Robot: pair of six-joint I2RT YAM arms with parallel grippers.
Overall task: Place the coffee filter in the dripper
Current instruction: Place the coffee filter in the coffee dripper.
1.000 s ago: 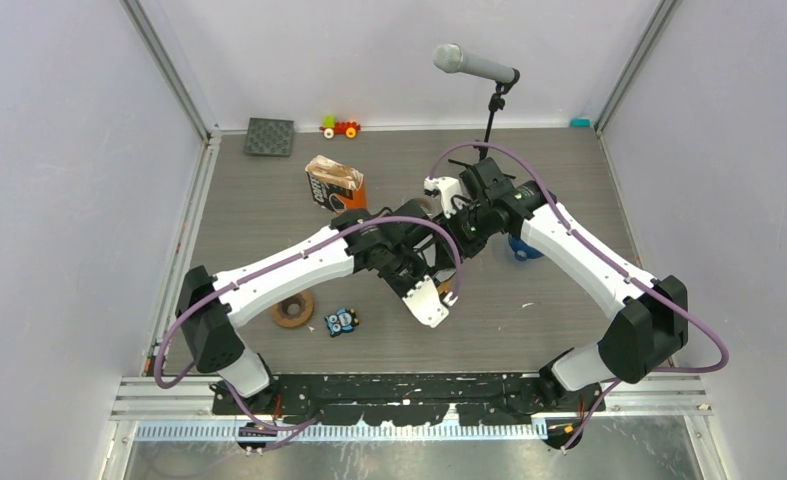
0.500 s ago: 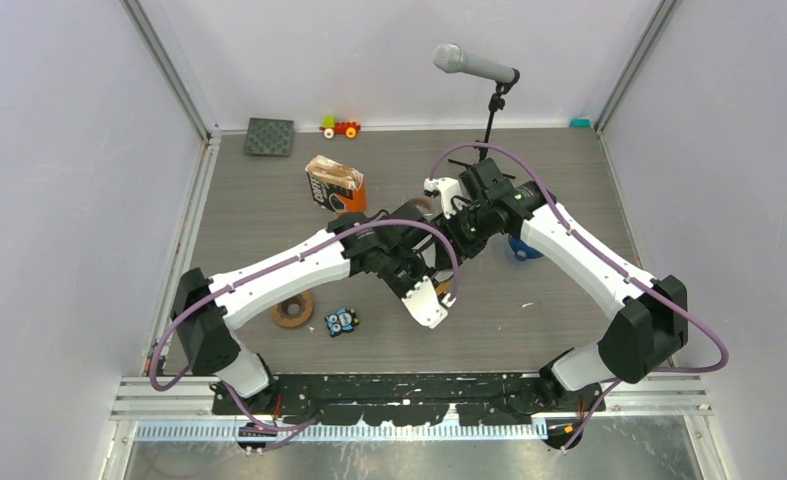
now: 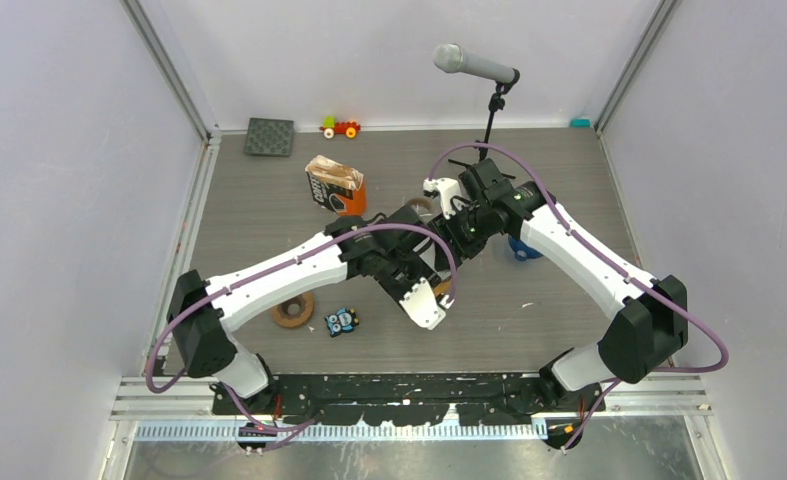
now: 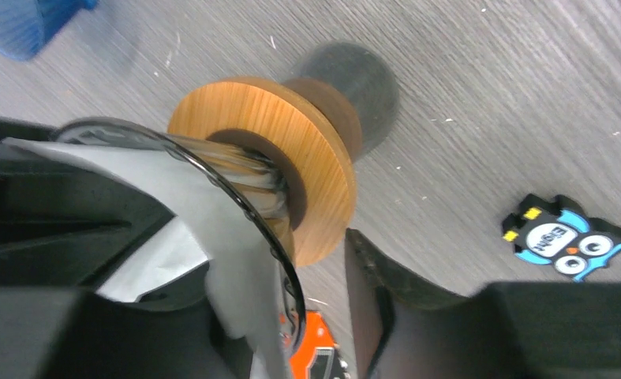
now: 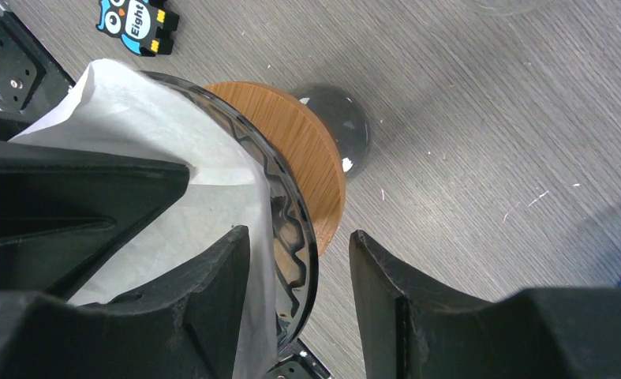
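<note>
**Operator:** Where is the paper?

**Spotter:** Your coffee filter (image 5: 157,134) sits inside the dripper (image 5: 287,201). The white sheet lies against the ribbed glass, with one edge standing proud of the rim. The dripper is mid-table, a touch right of centre, between your two wrists. I can't tell from these views whether its foot rests on the table (image 5: 488,118).

**Operator:** Jaws?

**Spotter:** Your left gripper (image 4: 259,225) is spread astride the rim. Its outer finger is clear of the glass and its inner side is buried under paper. Your right gripper (image 5: 299,237) is also astride the rim, inner finger lying on the paper, a sliver of daylight beside the outer one. I can't tell if it actually clamps the glass.

**Operator:** What do I mind now?

**Spotter:** I judge it nearly done. The step is letting go without undoing the work.
- Open your left a little wider before you move it.
- Back out straight along the cone's wall, not sideways. The paper looks light and could ride out on the inner finger.
- Let your right steady the dripper until the left is away.
- If the proud edge lifts, ease it down toward the wooden collar (image 4: 323,166), gently. The glass rim is thin, so don't lever on it.
- Mind the owl toy (image 4: 567,241), near-left of the dripper, on the retreat.
</note>
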